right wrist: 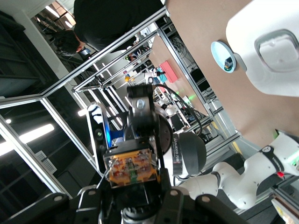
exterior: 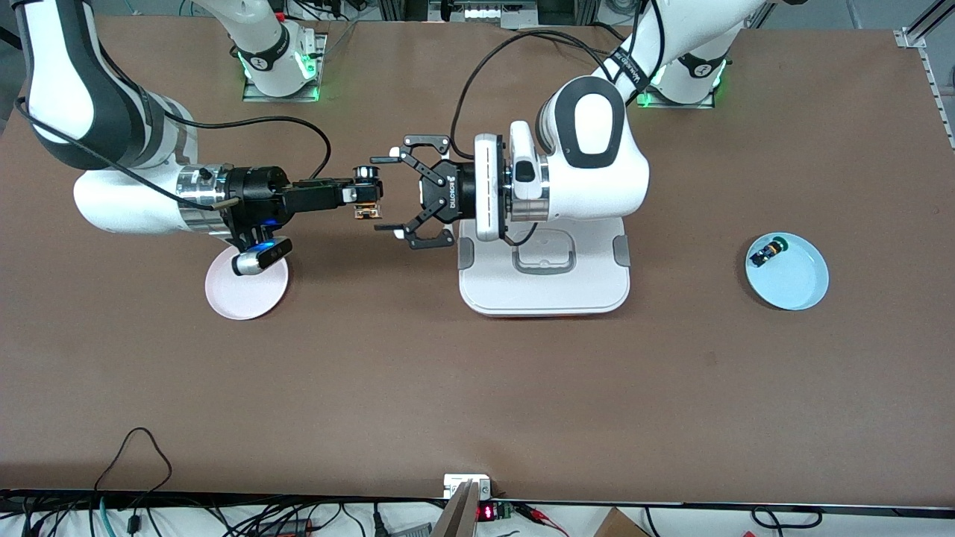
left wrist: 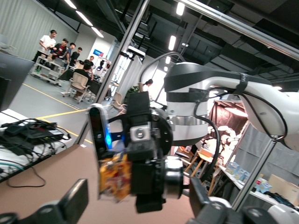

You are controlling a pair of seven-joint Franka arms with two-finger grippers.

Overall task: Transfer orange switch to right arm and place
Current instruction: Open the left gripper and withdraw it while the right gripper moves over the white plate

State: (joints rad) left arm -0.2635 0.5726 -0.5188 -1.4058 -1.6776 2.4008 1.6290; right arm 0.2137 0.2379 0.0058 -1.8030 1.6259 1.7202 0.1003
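The orange switch [exterior: 367, 206], a tiny black block with orange-copper parts, hangs in the air over the bare table between the pink plate and the white tray. My right gripper [exterior: 366, 195], slim and black, is shut on it. My left gripper [exterior: 386, 193] faces it from the white tray's side and stands open. Its wide linkage fingers [exterior: 385, 159] straddle the switch without touching it. In the left wrist view the switch [left wrist: 114, 177] shows at the tip of the right gripper. The right wrist view has the switch [right wrist: 132, 167] in the middle, with the left gripper's body past it.
A pink plate [exterior: 257, 302] lies under the right wrist. A white tray with a handle recess [exterior: 545, 287] sits under the left wrist. Toward the left arm's end, a light-blue plate [exterior: 798, 283] holds a small black-and-blue part with a green cap [exterior: 767, 252].
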